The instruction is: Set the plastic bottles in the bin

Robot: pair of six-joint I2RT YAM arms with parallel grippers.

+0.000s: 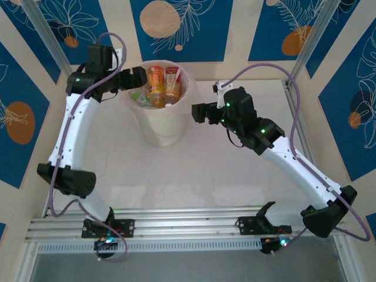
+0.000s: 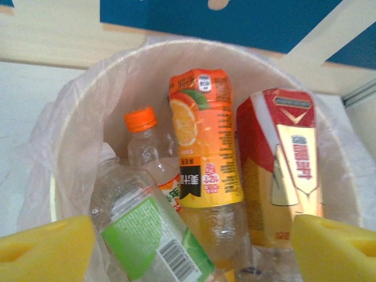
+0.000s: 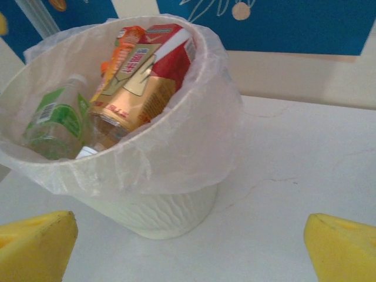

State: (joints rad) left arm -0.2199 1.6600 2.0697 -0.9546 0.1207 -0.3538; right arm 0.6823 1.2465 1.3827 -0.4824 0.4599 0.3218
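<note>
While the near stretch of the white table [image 1: 194,182] carries nothing but the bin as far as the overhead view reaches, the job looks close to finished (a bottle hidden behind an arm would change that). Further in, the right gripper [image 1: 198,113] hangs just beside the bin [image 1: 160,134] on its right, its yellow pads [image 3: 35,247] spread wide with nothing between them. The bin stands upright toward the far middle of the table, its thin liner [image 3: 194,147] folded over the rim. The plastic bottles [image 1: 157,85] sit inside it: a clear one with a green label [image 2: 150,235], a small orange-capped one [image 2: 143,138], a tall orange-labelled one [image 2: 205,147] and a red-and-gold one [image 2: 282,164], the last two standing against the far wall. Farthest back, the left gripper [image 1: 138,76] hovers at the bin's left rim, jaws parted and empty. What remains, by my reading, is drawing both arms away.
</note>
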